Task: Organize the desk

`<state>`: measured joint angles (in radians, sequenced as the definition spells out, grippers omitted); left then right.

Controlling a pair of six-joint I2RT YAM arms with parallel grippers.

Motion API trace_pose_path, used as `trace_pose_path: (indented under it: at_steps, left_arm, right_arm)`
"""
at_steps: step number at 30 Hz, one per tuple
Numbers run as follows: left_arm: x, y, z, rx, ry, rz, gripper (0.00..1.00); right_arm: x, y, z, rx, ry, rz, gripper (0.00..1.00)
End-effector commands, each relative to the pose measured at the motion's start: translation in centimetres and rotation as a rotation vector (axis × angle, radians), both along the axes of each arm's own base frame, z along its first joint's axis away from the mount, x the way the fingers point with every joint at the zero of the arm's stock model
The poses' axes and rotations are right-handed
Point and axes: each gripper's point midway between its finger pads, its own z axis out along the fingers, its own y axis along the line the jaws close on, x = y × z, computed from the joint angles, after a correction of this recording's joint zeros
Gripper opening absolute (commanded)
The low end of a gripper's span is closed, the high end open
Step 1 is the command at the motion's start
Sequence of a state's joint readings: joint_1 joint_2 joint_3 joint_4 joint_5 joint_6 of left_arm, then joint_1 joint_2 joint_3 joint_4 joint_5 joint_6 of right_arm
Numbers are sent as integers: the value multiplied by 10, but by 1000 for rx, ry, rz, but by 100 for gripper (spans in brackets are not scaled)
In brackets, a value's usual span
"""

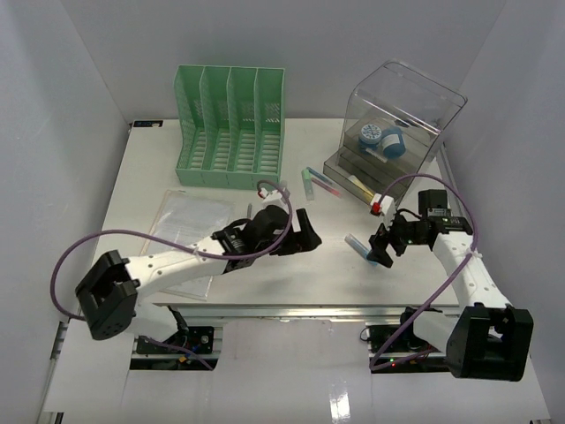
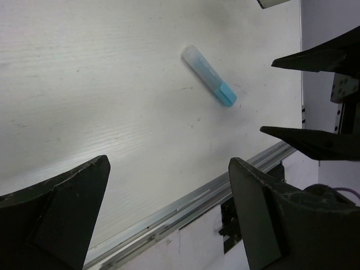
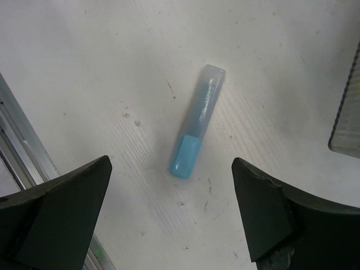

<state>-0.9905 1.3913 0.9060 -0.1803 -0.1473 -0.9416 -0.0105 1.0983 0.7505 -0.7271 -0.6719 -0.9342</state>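
The white desk (image 1: pixel 291 276) holds a blue highlighter with a clear cap (image 1: pixel 357 245), lying flat near the front right. It also shows in the left wrist view (image 2: pixel 209 83) and the right wrist view (image 3: pixel 197 121). My right gripper (image 1: pixel 381 252) is open and empty just above it; in the right wrist view the highlighter's blue end lies between the fingertips of the gripper (image 3: pixel 171 163). My left gripper (image 1: pixel 311 237) is open and empty over the desk's middle, left of the highlighter, near the silver rail (image 2: pixel 185 205).
A green file organizer (image 1: pixel 231 128) stands at the back. A clear box (image 1: pixel 393 124) with blue tape rolls is at the back right. Several pens (image 1: pixel 318 184) lie before it. A plastic sleeve (image 1: pixel 190 221) lies at left.
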Motion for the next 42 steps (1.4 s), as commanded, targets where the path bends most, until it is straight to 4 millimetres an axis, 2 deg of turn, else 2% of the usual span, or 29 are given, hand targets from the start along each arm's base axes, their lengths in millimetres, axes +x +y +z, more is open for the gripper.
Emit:
trace_pose_path:
  at_steps: [1, 6, 11, 14, 17, 20, 23, 42]
  left_arm:
    - [-5, 31, 21, -60, -164, 14, 98]
    - [-19, 57, 18, -105, -176, 44, 98]
    - [-28, 69, 15, -126, -171, 47, 98]
    - [-31, 75, 15, -133, -177, 52, 98]
    - [-32, 77, 16, -139, -184, 53, 98]
    - [-33, 79, 15, -141, -183, 53, 98]
    - [-35, 79, 10, -136, -174, 50, 98]
    - [-40, 87, 6, -153, -182, 50, 98]
  right_arm:
    - [7, 1, -9, -89, -8, -81, 94]
    - [5, 9, -24, -130, 45, -98, 95]
    - [2, 17, -33, -145, 89, -122, 95]
    - [5, 16, -39, -172, 85, -154, 96]
    - [5, 18, -44, -185, 105, -177, 98]
    - [8, 19, -45, -198, 107, -194, 92]
    - [10, 22, -44, -194, 103, -195, 90]
    - [13, 24, -58, -263, 100, -214, 91]
